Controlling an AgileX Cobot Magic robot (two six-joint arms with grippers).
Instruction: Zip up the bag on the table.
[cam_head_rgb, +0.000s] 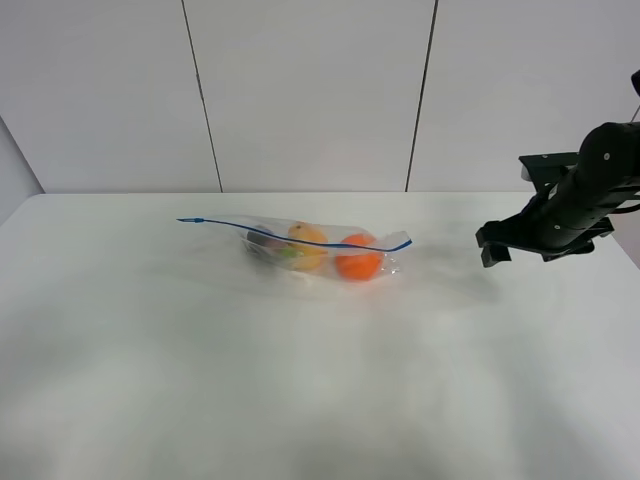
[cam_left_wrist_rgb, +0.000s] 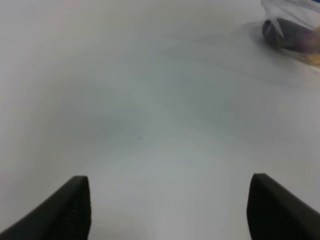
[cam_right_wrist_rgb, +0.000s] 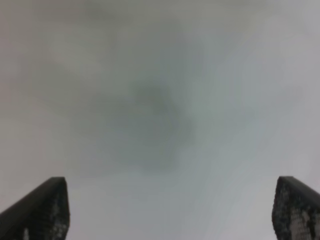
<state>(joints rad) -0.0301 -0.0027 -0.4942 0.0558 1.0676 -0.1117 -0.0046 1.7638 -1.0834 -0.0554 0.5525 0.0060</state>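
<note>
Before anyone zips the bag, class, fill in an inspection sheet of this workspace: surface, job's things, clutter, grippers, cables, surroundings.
Surface: white table, bare around the bag.
Job's things: clear bag lying flat, blue zip strip along its far edge; an orange and yellow fruit show through.
Clutter: nothing seen.
Grippers: right gripper open, above the table, right of the bag; left gripper open over bare table.
Cables: nothing seen.
Surroundings: pale panelled wall.

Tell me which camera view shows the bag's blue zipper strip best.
The exterior high view: the whole blue zipper strip runs along the bag. The left wrist view catches only a corner of the bag, with a bit of the strip visible; the right wrist view shows none of it.
</note>
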